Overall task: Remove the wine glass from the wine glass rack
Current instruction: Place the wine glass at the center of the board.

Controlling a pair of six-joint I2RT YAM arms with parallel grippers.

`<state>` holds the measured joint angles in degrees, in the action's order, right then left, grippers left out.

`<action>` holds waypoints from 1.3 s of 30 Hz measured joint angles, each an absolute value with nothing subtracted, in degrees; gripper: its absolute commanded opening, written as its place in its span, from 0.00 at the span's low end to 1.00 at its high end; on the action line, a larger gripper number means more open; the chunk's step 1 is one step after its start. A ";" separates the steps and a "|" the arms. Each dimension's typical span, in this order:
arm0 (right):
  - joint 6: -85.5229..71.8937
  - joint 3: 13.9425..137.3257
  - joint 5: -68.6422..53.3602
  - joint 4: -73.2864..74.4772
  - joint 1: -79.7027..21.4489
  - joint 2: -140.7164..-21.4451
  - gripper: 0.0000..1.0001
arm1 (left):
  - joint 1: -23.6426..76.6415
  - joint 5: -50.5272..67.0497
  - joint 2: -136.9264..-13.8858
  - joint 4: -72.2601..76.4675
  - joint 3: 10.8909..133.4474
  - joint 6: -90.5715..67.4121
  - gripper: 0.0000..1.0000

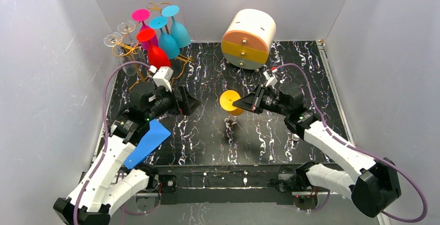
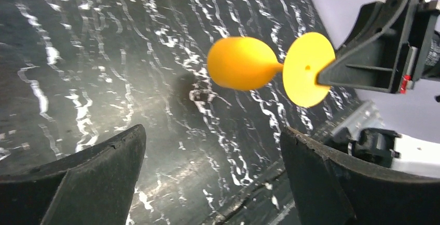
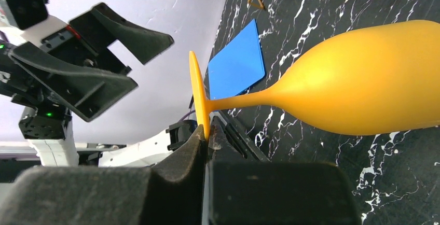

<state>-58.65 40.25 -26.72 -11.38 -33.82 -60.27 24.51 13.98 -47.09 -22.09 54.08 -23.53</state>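
black marbled worktop point(image 1: 207, 147), white walls all around. far left at the back, the rack point(image 1: 126, 45) holds other glasses. the left claw point(image 1: 194, 103) is wide open with nothing in it, and it points right at the yellow glass point(image 1: 230, 102) nearby. the glass is off the rack, up in the air between both claws, foot up, bowl under. the right claw point(image 1: 238, 104) is pinched tight on the foot's rim, so the glass sits just past its tips.

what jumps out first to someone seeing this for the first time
A yellow wine glass hangs over mid-table, its foot pinched by the right pincer, with the left pincer open opposite it. At the back left, a gold wine glass rack carries bright pink, teal and red glasses.
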 measured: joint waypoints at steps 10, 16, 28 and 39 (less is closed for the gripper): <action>-56.77 39.29 -25.78 -10.74 -33.82 -57.60 0.01 | 24.56 28.99 -51.70 -0.27 40.93 -40.93 0.81; -57.49 37.63 -30.06 -16.69 -33.80 -59.94 0.01 | 31.24 29.76 -54.61 18.72 34.39 -54.24 0.40; -61.08 34.81 -33.78 -24.88 -33.76 -60.07 0.01 | 33.69 30.68 -58.98 26.61 34.22 -58.35 0.26; -61.30 34.81 -35.03 -25.69 -33.76 -60.97 0.01 | 35.55 32.64 -60.90 27.22 34.63 -58.08 0.20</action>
<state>-61.30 34.81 -35.03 -25.69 -33.76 -60.97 35.55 32.64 -60.90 27.22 34.63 -58.08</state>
